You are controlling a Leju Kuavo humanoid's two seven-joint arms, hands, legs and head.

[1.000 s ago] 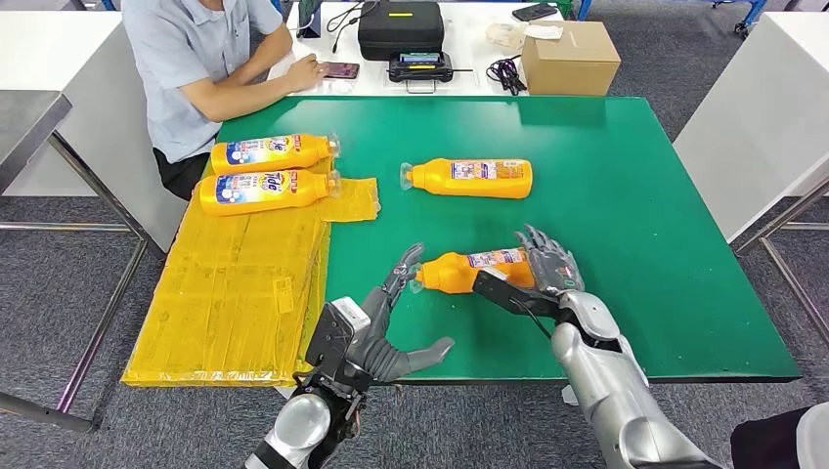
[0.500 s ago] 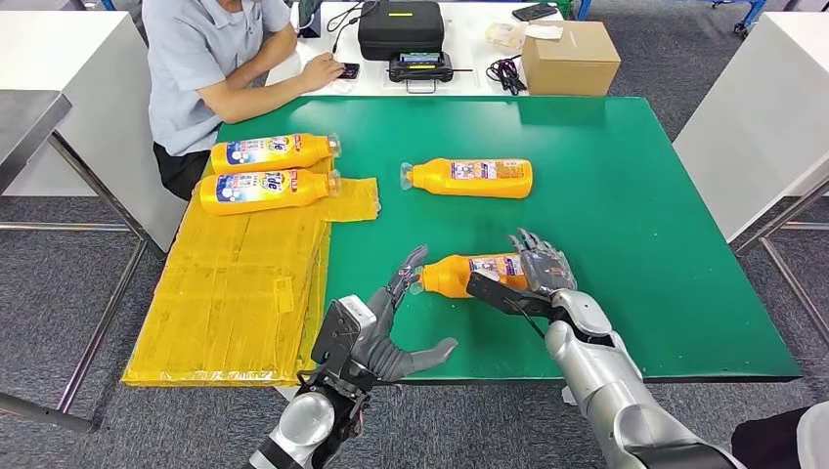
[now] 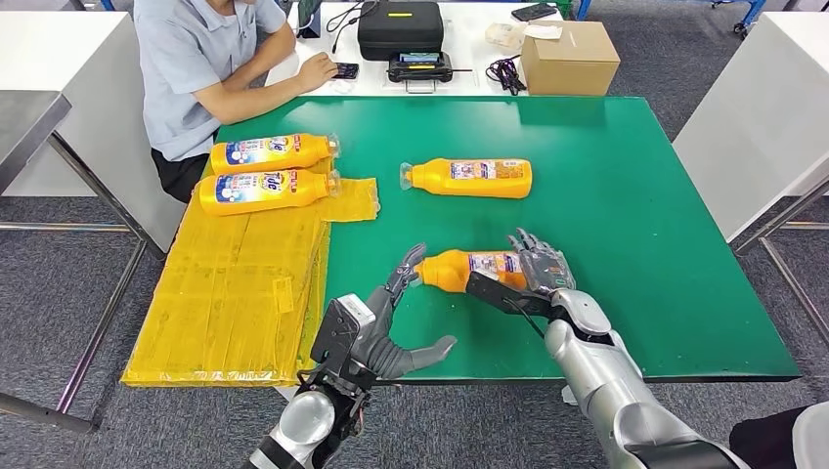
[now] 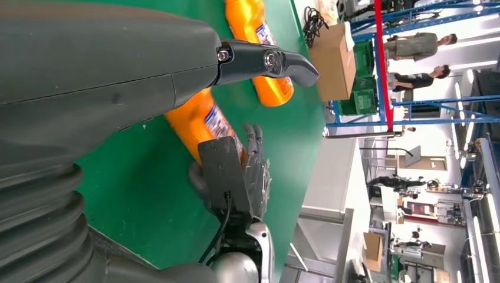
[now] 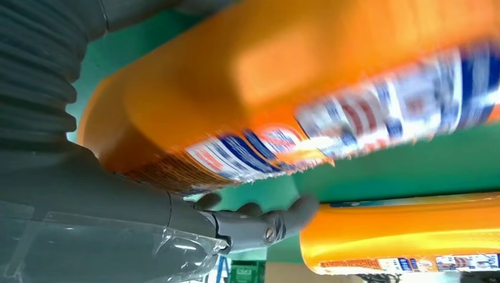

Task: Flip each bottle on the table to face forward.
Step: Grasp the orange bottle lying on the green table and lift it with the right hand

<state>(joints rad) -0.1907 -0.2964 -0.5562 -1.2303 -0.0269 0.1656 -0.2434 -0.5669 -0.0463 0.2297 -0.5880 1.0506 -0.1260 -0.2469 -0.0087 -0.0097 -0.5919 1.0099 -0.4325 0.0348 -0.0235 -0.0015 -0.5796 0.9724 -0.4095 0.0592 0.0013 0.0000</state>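
Orange plastic, smooth and rounded: the near bottle (image 3: 467,270) lies on its side on the green table (image 3: 626,225), cap toward the left hand (image 3: 376,327), base under the right hand (image 3: 533,269). Right fingers (image 3: 541,259) draped over the base end, thumb side out of sight behind the arm, so cannot tell whether truly clamped or merely cupping; in the right wrist view the bottle (image 5: 283,88) looms close and blurred against the palm. Left hand spread and holding nothing, one fingertip just beside the cap, whether touching or not unclear.

Risks, as judged from here:
- Slipping. Hold near one end of a slick bottle; could roll out of the fingers mid-turn instead of turning with them.
- Skidding. Could slide toward the table's near edge, not far from this bottle, and drop.
- Knocking. Left fingertip beside the cap could push the neck sideways and spin the bottle flat.
- Stopping short. Half a turn would leave the label facing sideways.

Farther along the table, a second bottle (image 3: 469,178) on its side, well apart. Beyond the table's left part, on a yellow sheet (image 3: 244,283), two more bottles (image 3: 264,171) side by side. At the table's far left corner, a seated person (image 3: 210,68).
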